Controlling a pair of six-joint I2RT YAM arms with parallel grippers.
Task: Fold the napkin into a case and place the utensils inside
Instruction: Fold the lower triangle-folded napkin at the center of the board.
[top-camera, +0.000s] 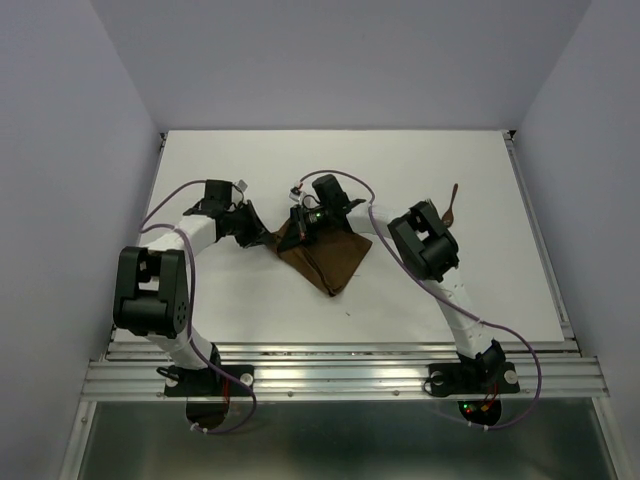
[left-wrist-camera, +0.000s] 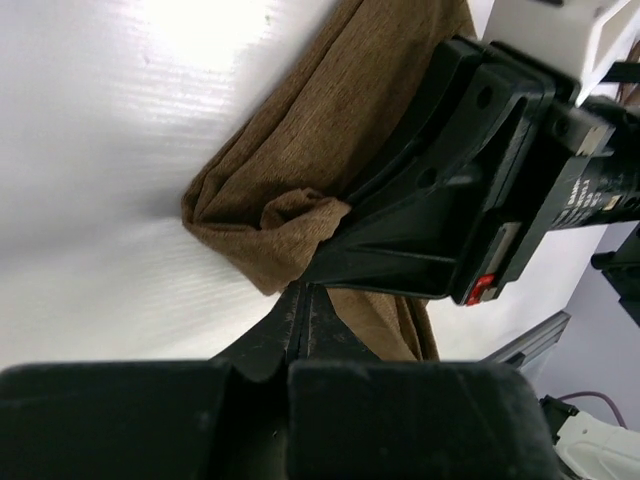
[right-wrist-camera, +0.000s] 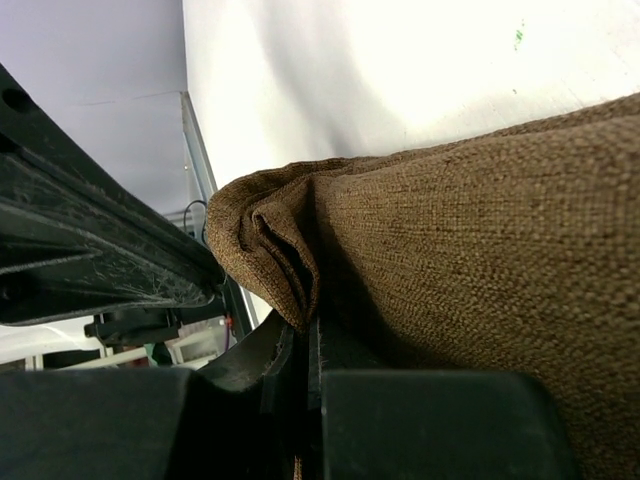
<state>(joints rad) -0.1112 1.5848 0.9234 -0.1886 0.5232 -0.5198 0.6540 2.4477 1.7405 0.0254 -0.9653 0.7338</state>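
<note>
While the top view shows the whole table (top-camera: 225, 165), the only writing in sight is a patch of white print (left-wrist-camera: 586, 204) on the black body of the right gripper (right-wrist-camera: 308, 345) as it appears in the left wrist view, too small to read, with a red tab (left-wrist-camera: 480, 290) below it. The napkin (top-camera: 326, 258) lies partly folded and rumpled near the table's middle, one corner pointing toward the near edge. The left gripper (left-wrist-camera: 300, 300) has its jaws pressed together, their tips meeting the bunched left corner of the cloth, which looks pinched between them. The right gripper is likewise clenched, a fold of the same corner region caught at its tips, so that the two grippers stand just beside each other. One slim dark utensil (top-camera: 452, 203) lies well apart, toward the far right of the table; fork or spoon cannot be told. Bare white surface runs between the napkin and the aluminium rail (top-camera: 340, 372) at the near edge, and pale walls (top-camera: 70, 150) close in both sides.
</note>
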